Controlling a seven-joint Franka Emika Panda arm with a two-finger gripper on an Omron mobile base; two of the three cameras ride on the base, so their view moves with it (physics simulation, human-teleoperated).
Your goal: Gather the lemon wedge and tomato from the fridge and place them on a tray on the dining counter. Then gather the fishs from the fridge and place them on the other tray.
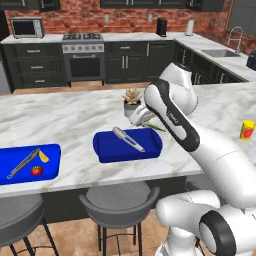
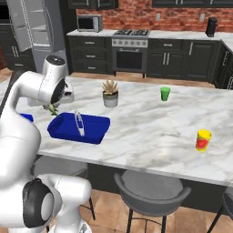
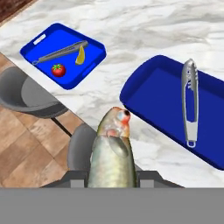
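The pincer point(image 3: 111, 181) was clamped on a fish point(image 3: 111, 153), held above the desk point(image 3: 175, 26) edge. Just beyond, one blue tray point(image 3: 153, 96) held silver tongs point(image 3: 190, 103). Farther off, the other tray point(image 3: 94, 50) held tomato point(image 3: 58, 69), lemon wedge point(image 3: 80, 55) and a utensil point(image 3: 59, 52)

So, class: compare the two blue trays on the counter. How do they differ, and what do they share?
The left tray holds a tomato, a lemon wedge and tongs; the right tray holds only tongs. The left tray lies further from the plant; the right tray lies close to it. Both are blue, rectangular and rest on the marble counter.
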